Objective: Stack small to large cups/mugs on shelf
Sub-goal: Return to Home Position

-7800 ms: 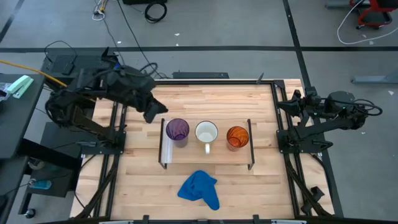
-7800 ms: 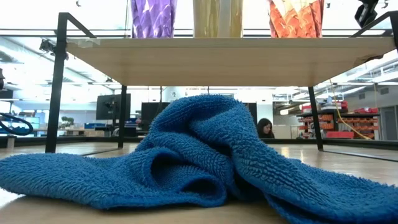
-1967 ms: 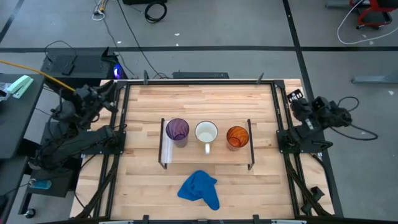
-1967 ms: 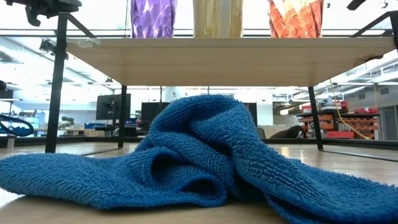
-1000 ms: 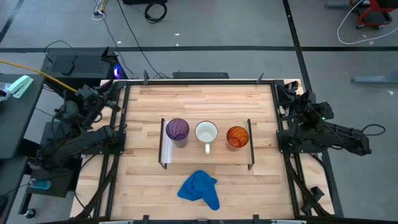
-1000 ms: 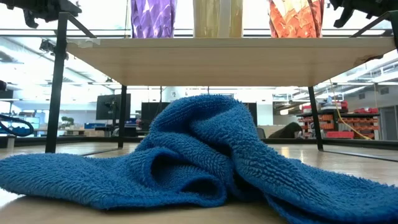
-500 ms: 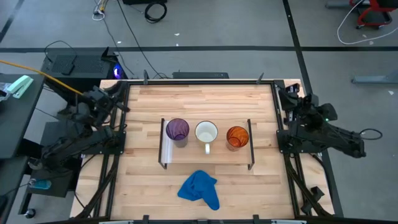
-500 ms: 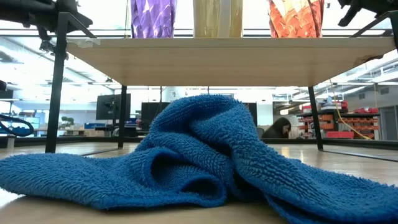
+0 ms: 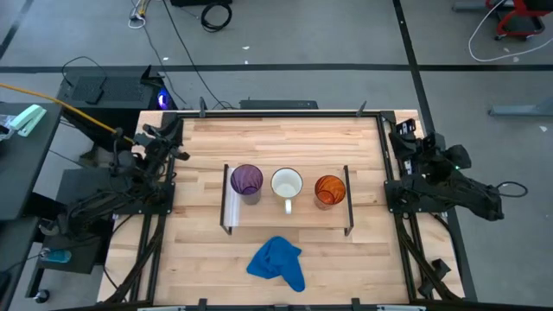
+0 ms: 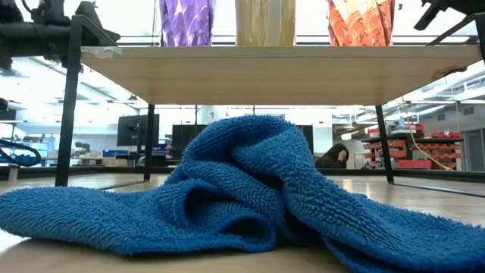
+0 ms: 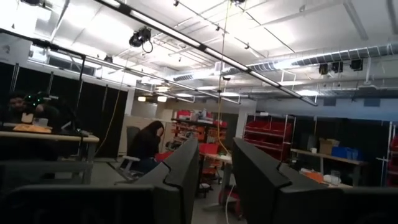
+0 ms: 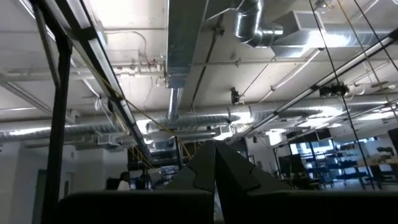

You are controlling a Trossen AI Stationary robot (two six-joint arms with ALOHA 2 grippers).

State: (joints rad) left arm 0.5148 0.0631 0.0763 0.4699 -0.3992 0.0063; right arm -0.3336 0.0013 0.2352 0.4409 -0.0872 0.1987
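Note:
The shelf (image 9: 266,212) stands mid-table, white strip at its left end. On it, each on its base and in a row from left to right: the purple cup (image 9: 246,180), the white mug (image 9: 287,184) with its handle toward the near edge, and the orange cup (image 9: 329,189). The low view shows the shelf (image 10: 273,72) from below and only the vessels' bases. My left gripper (image 9: 171,136) hovers at the table's left edge, open by a narrow gap (image 11: 215,186). My right gripper (image 9: 402,130) hovers at the right edge, shut (image 12: 214,171). Both are far from the cups.
A crumpled blue cloth (image 9: 278,263) lies on the tabletop in front of the shelf and fills the low view (image 10: 242,189). Bare tabletop lies behind the shelf and to both sides. Black frame rails run along the table's left and right edges. A person sits in the room behind.
My left arm has drawn back from over the table, and its gripper now stands over the left edge. My right arm has shifted only slightly at the right edge. The cups, mug, shelf and cloth have stayed put.

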